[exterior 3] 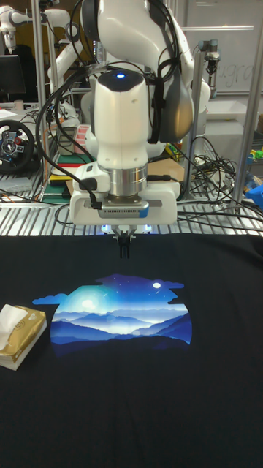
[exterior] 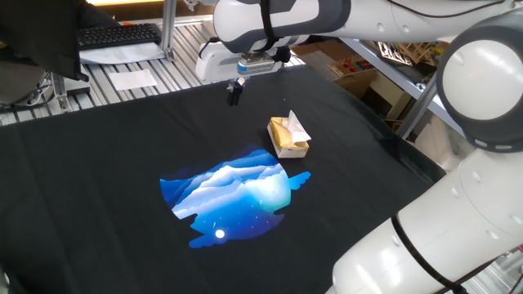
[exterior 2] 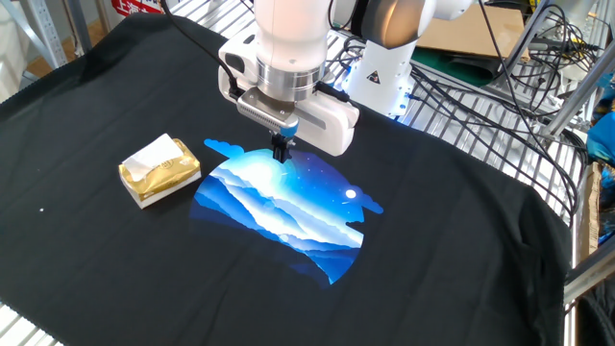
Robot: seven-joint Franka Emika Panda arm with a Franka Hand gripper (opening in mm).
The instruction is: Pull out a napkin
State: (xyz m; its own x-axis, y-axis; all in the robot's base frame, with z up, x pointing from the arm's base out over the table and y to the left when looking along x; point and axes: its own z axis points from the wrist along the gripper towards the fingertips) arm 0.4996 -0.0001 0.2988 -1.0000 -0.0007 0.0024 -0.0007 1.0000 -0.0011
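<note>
A yellow-tan box (exterior: 288,139) (exterior 2: 160,172) (exterior 3: 20,337) lies on the black cloth. A white napkin (exterior: 296,126) (exterior 2: 154,155) (exterior 3: 14,316) sticks up out of its top. My gripper (exterior: 234,94) (exterior 2: 281,150) (exterior 3: 123,246) hangs above the cloth, well apart from the box, over the back edge of the blue mountain print (exterior 2: 283,205). Its two dark fingers are pressed together with nothing between them.
The black cloth (exterior: 122,147) covers the table. A flat white paper sheet (exterior: 133,79) and a keyboard (exterior: 119,35) lie on the slatted surface beyond the cloth. Cables (exterior 2: 480,96) and the arm's base (exterior 2: 380,72) stand at the cloth's far side.
</note>
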